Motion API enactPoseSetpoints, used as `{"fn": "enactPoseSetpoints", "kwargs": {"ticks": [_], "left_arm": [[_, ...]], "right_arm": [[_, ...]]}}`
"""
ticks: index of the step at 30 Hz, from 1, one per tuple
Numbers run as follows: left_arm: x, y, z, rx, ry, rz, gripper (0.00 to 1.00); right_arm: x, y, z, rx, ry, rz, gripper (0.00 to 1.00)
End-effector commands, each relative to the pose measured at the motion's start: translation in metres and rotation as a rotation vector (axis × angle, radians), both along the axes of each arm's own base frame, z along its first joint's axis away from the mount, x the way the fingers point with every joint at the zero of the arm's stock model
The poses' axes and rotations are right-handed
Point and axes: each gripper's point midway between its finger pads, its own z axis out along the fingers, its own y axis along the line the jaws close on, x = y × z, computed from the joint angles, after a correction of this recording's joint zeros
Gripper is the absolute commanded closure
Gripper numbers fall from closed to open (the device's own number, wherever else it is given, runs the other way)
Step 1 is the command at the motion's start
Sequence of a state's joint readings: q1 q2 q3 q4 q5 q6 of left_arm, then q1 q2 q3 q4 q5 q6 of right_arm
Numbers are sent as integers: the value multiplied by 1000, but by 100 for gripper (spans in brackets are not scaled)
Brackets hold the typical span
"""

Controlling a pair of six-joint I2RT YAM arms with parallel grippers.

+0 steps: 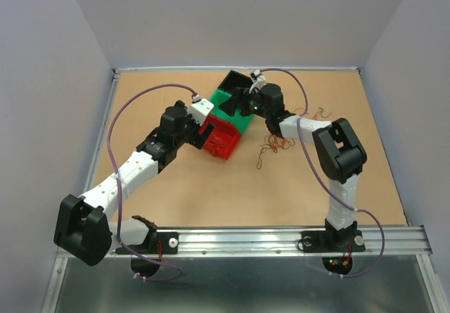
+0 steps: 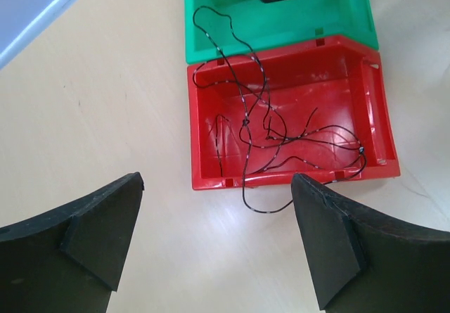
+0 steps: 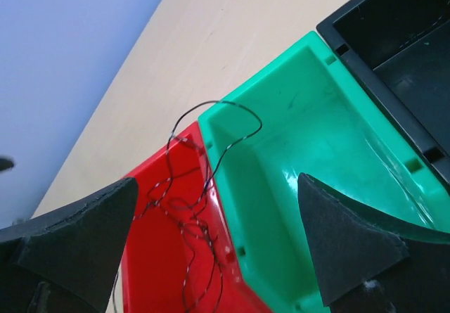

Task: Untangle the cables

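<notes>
With left pincer [image 2: 216, 183] apart, empty at red bin [image 2: 330, 95], right pincer [image 3: 216, 181] likewise apart at green bin [image 3: 295, 137], lift straight up (mind dark wire [image 2: 247, 122] draped over rims) to avoid snagging.

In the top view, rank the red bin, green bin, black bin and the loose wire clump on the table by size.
1. red bin and green bin: look alike, not ranked.
2. black bin: partly hidden, so unsure.
3. wire clump: smallest.
</notes>
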State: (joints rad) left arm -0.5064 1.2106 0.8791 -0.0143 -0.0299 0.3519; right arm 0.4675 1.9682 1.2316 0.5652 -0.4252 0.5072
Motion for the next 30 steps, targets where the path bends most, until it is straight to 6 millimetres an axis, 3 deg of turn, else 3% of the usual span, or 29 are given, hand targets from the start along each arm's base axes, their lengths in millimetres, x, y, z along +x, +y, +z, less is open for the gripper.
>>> {"fn": "enactPoseSetpoints", "kwargs": {"ticks": [1, 9, 16, 19, 21, 26, 30], "left_arm": [[5, 6, 18, -43, -104, 26, 1], [19, 13, -7, -34, -65, 67, 5], [29, 19, -36, -21, 40, 56, 21], [31, 21, -38, -28, 51, 54, 22], [31, 22, -37, -32, 51, 55, 23], [30, 21, -35, -43, 51, 42, 26], [30, 21, -36, -46, 58, 39, 28]], "right_arm": [[25, 26, 8, 43, 34, -45, 0], [35, 78, -24, -4, 95, 11, 0], [35, 86, -33, -19, 103, 28, 42], [34, 82, -26, -16, 72, 11, 72], [33, 79, -23, -23, 51, 0, 82], [31, 74, -15, -36, -2, -18, 95], [25, 74, -11, -56, -62, -15, 96]]}}
